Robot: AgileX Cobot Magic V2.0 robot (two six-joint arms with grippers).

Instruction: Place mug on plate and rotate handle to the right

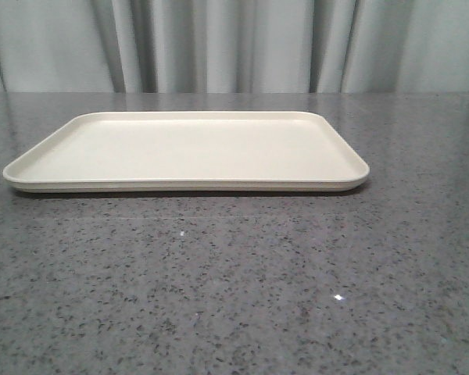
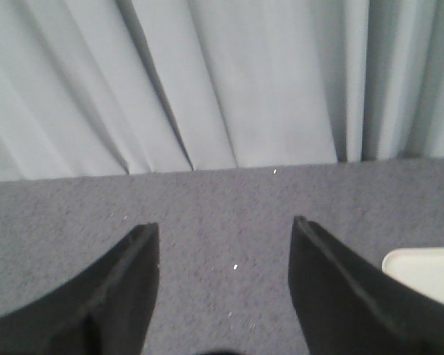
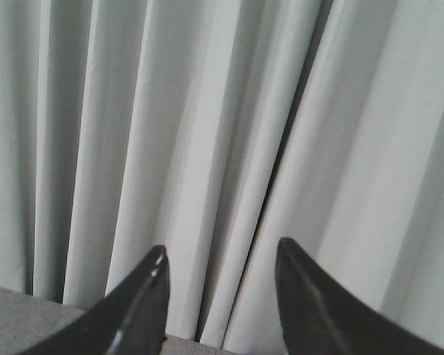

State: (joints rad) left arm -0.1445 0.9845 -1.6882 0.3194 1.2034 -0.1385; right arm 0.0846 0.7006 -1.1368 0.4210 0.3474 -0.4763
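Speckled grey table [image 1: 234,297] lies bare before the plate [image 1: 102,181]; no mug shows in any view. Left pincer [image 2: 226,225] and right pincer [image 3: 220,255] hang apart, empty. Best find the mug first, then grip its body.

The plate [image 1: 186,150] lies flat on the grey speckled table [image 1: 234,289], above the middle of the view, its long sides running from nine to three o'clock. It is cream-coloured, with rounded corners and a low raised rim, and its surface is bare. A thin dark shadow lines its near edge. The table stretches toward six o'clock, dotted with black flecks and two small bright glints, one near the centre and one toward five o'clock. At twelve o'clock, behind the table's far edge, hangs a pale curtain [image 1: 234,43] in vertical folds.
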